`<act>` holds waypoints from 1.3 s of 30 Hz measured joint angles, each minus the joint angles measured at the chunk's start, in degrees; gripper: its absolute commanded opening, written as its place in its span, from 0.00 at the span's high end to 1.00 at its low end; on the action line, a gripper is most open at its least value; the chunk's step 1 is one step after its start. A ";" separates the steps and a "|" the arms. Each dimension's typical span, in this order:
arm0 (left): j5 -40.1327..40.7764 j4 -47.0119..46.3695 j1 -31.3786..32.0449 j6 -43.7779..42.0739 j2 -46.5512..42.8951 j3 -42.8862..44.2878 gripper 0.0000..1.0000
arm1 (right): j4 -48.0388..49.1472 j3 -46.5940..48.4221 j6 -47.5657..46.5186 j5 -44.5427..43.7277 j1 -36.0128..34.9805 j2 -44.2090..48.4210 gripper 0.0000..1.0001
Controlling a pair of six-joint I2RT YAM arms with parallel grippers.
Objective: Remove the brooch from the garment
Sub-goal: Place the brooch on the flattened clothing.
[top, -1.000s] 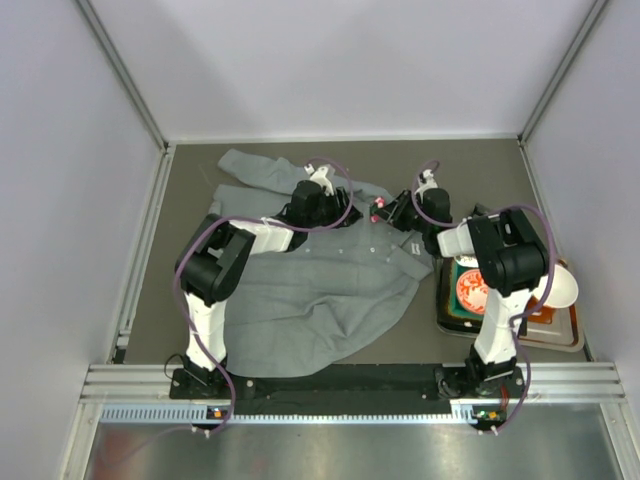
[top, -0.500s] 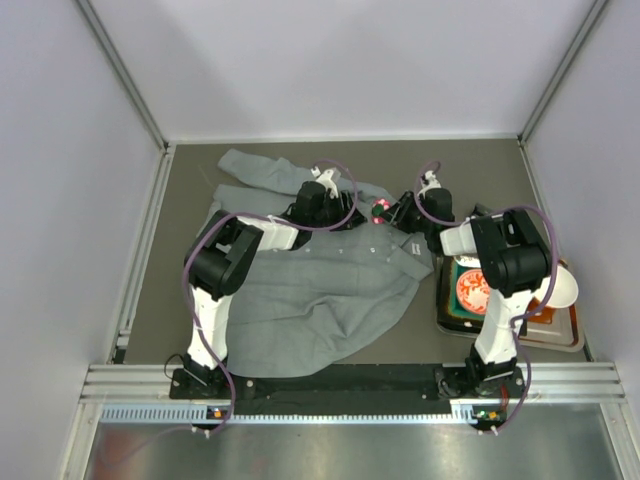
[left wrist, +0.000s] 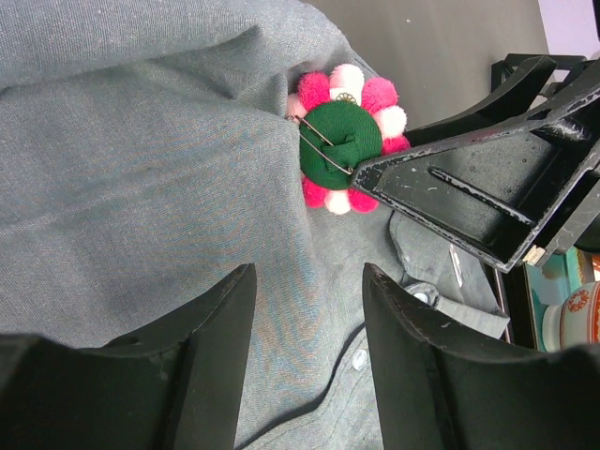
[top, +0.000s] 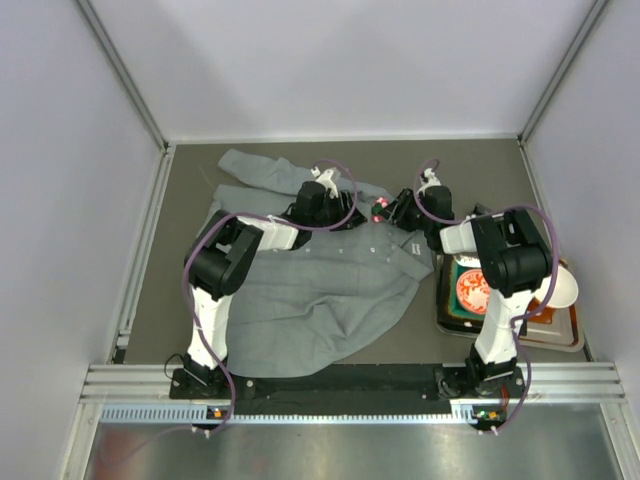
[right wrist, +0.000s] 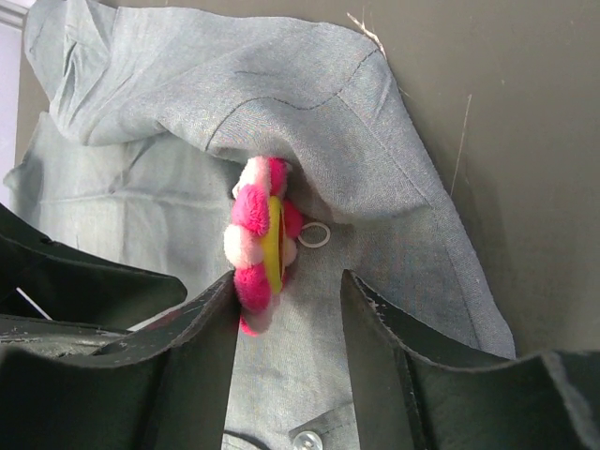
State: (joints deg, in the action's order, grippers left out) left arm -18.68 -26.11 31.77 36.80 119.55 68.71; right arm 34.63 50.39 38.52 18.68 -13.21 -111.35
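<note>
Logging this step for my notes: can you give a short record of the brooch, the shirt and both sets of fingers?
brooch: pink-and-white pompom flower brooch, green backing, metal pin showing
garment: rumpled grey button-up shirt; brooch at its fold, apparently pinned on
left gripper: fingers open above the shirt
right gripper: fingers open around the brooch, one touching it
task: brooch not yet off

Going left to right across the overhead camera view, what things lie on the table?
garment → brooch, at the garment's upper right edge → tray
</note>
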 measured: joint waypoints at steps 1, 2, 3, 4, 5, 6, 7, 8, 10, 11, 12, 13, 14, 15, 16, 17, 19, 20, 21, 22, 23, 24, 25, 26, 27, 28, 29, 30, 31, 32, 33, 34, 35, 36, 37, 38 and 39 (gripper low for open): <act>0.00 0.00 0.00 -0.02 0.00 0.00 0.46 | -0.07 0.00 -0.07 0.00 0.00 0.00 0.52; 0.02 0.02 0.00 -0.04 0.00 0.00 0.46 | -0.07 0.00 -0.17 0.02 0.00 0.00 0.50; 0.04 0.15 0.00 -0.09 0.00 0.09 0.45 | -0.07 0.00 -0.22 0.02 0.00 0.00 0.50; 0.04 0.59 0.00 -0.13 0.00 0.37 0.45 | -0.07 0.00 -0.26 0.02 0.00 0.00 0.49; 0.07 1.16 0.02 -0.33 0.00 0.85 0.45 | -0.13 0.09 -0.35 0.00 0.00 0.02 0.49; 0.07 1.92 0.04 -0.55 0.00 1.62 0.45 | -0.57 0.44 -0.44 0.00 0.00 0.02 0.49; 0.22 2.64 0.04 -0.66 0.00 2.58 0.45 | -0.87 0.72 -0.48 -0.17 0.00 0.02 0.49; 0.46 3.19 0.04 -0.74 0.00 3.63 0.45 | -1.42 1.11 -0.55 -0.28 0.00 0.02 0.49; 1.14 4.52 0.04 -0.72 0.02 6.58 0.45 | -2.54 2.10 -0.66 -0.57 0.00 0.02 0.49; 1.51 5.14 0.04 -0.68 0.02 8.22 0.45 | -3.39 2.78 -0.92 -0.59 0.00 0.02 0.50; 1.70 5.62 0.04 -0.59 0.02 9.73 0.45 | -3.93 3.41 -1.05 -0.66 0.00 0.02 0.50; 1.88 5.79 0.04 -0.42 0.15 11.72 0.45 | -4.42 3.91 -1.20 -0.66 0.00 0.02 0.51; 2.08 5.79 0.04 -0.26 0.31 13.62 0.45 | -4.46 4.42 -1.46 -0.68 0.00 0.02 0.52; 2.23 5.77 0.04 -0.26 0.46 15.41 0.45 | -4.46 4.72 -1.68 -0.70 0.00 0.04 0.54; 2.40 5.70 0.04 -0.28 0.63 16.59 0.45 | -4.35 4.87 -2.05 -0.70 -0.02 0.07 0.57; 2.82 5.57 0.04 -0.55 0.81 17.88 0.45 | -4.35 4.87 -2.36 -0.72 -0.02 0.13 0.64; 3.34 5.35 -0.02 -0.96 0.96 18.32 0.45 | -4.46 4.92 -2.73 -0.81 -0.02 0.15 0.69; 3.48 5.51 -0.20 -1.01 1.18 18.32 0.45 | -4.48 4.92 -3.02 -0.74 -0.02 0.15 0.75; 3.39 5.55 -0.31 -0.98 1.51 18.29 0.45 | -4.68 5.11 -3.06 -0.52 -0.02 0.15 0.78; 3.10 5.49 -0.48 -0.98 1.97 18.21 0.45 | -4.87 5.46 -3.19 -0.39 -0.02 0.15 0.80; 2.86 5.38 -0.63 -0.98 2.49 17.86 0.44 | -5.14 5.88 -3.39 -0.31 -0.02 0.15 0.81; 2.62 5.14 -0.81 -1.01 2.86 17.25 0.44 | -5.16 6.21 -3.52 -0.28 -0.07 0.15 0.83; 2.47 5.18 -1.01 -1.05 3.02 16.28 0.44 | -5.09 6.38 -3.58 -0.31 -0.07 0.15 0.84; 2.27 5.20 -1.09 -1.22 3.02 15.26 0.44 | -5.09 6.38 -3.63 -0.31 -0.07 0.15 0.84; 2.05 5.22 -1.20 -1.40 3.02 14.47 0.44 | -5.11 6.38 -3.65 -0.35 -0.07 0.15 0.84; 1.77 5.18 -1.38 -1.68 3.02 13.44 0.44 | -5.27 6.36 -3.65 -0.37 -0.07 0.15 0.84; 1.60 5.18 -1.42 -1.86 3.02 12.81 0.45 | -5.29 6.36 -3.69 -0.37 -0.07 0.15 0.84; 1.46 5.09 -1.51 -2.05 3.02 12.00 0.45 | -5.25 6.36 -3.87 -0.35 -0.07 0.15 0.84; 1.27 5.05 -1.57 -2.23 2.99 11.23 0.45 | -5.33 6.36 -4.04 -0.33 -0.07 0.15 0.83; 1.05 5.07 -1.60 -2.25 3.02 10.82 0.45 | -5.38 6.36 -4.13 -0.31 -0.07 0.15 0.81; 0.79 5.11 -1.62 -2.25 3.02 10.47 0.45 | -5.42 6.36 -4.44 -0.26 -0.07 0.15 0.80; 0.44 5.11 -1.60 -2.25 3.02 10.32 0.46 | -5.44 6.36 -4.66 -0.15 -0.07 0.15 0.80; 0.15 5.01 -1.60 -2.23 3.04 10.29 0.46 | -5.46 6.36 -4.94 -0.11 -0.07 0.15 0.78; -0.02 4.66 -1.57 -2.16 3.04 10.29 0.46 | -5.51 6.36 -5.31 -0.02 -0.07 0.15 0.77; -0.28 4.09 -1.57 -1.99 3.10 10.29 0.46 | -5.51 6.36 -5.51 0.04 -0.07 0.15 0.76; -0.50 3.56 -1.57 -1.88 3.21 10.29 0.46 | -5.51 6.36 -5.77 0.13 -0.07 0.15 0.73; -0.76 3.02 -1.55 -1.60 3.43 10.29 0.46 | -5.51 6.36 -6.01 0.33 -0.09 0.15 0.72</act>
State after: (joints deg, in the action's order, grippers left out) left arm -19.44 -23.09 30.22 35.20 122.98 79.00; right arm 29.12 56.75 32.51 19.00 -13.30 -111.20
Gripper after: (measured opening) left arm 0.542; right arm 0.235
